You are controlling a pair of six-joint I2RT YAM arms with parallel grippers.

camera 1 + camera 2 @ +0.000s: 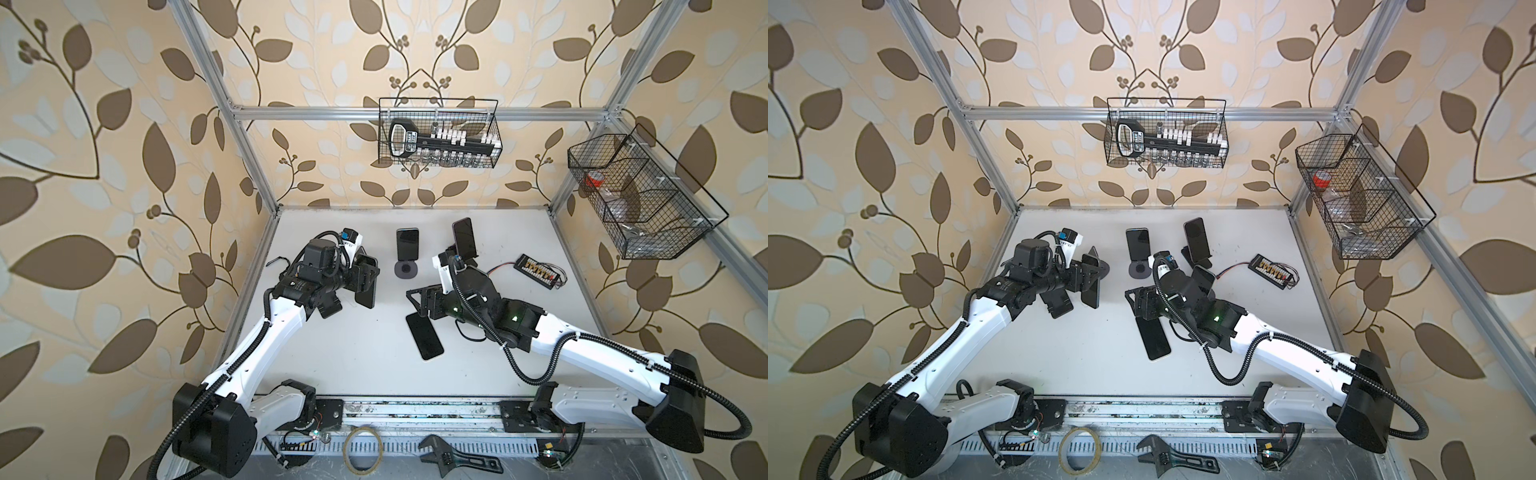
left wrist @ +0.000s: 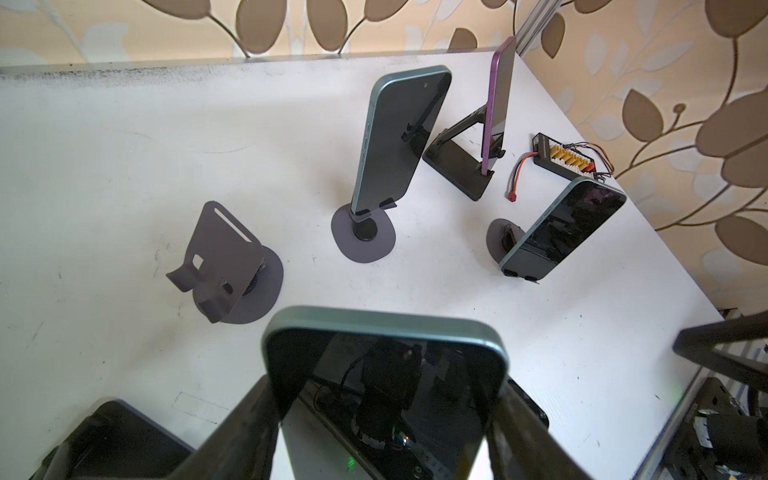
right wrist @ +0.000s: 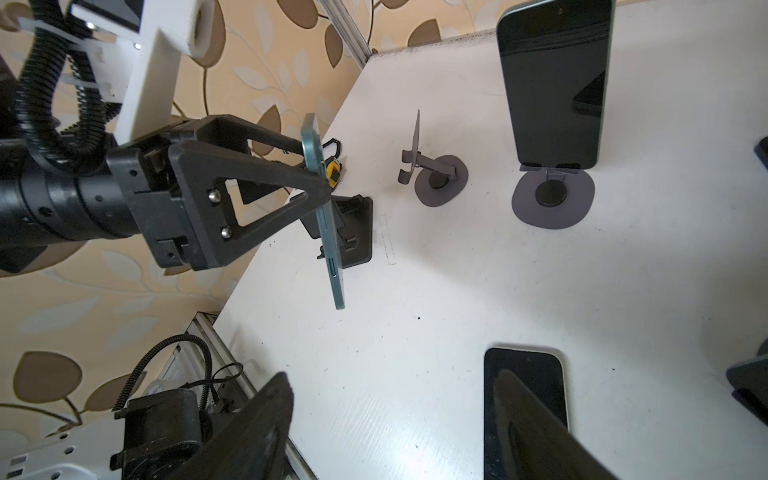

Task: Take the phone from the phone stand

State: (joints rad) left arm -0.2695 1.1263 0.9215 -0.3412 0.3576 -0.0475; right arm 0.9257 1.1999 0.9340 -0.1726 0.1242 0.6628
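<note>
**Phone off its stand, held in the left fingers**

Left gripper (image 3: 316,170): fingers (image 2: 245,428) clamped across the long edges of the held phone (image 2: 386,361), which has a teal rim and a dark screen. The right wrist view shows it edge-on and on end, its lower end apparently clear of the tabletop (image 1: 353,365). The empty stand (image 2: 224,262), grey with a round base, sits just beyond the held phone and apart from it.

Right gripper (image 3: 392,376): fingers apart, nothing between them. In both top views it hangs well above the tabletop, by the upper end of the flat phone (image 1: 424,336), which lies screen-up near the middle.

Around:
- A spare black stand (image 3: 355,232) sits just left of the held phone, close to the left edge.
- The middle phone (image 1: 407,244) is upright on a round-base stand (image 2: 363,243), beside the empty stand.
- The purple phone (image 2: 498,104) is on a black folding stand (image 2: 457,166), toward the back.
- The tilted phone (image 2: 565,228) leans on a third grey stand. In a top view the right arm mostly covers it.
- A connector board (image 1: 536,268) with loose wires lies toward the right edge.

Room: the bare tabletop lies at the front, between the two arms and ahead of the flat phone. The back half is crowded with stands. The left arm works near the left edge. A wrench (image 1: 453,457) lies off the front edge.
</note>
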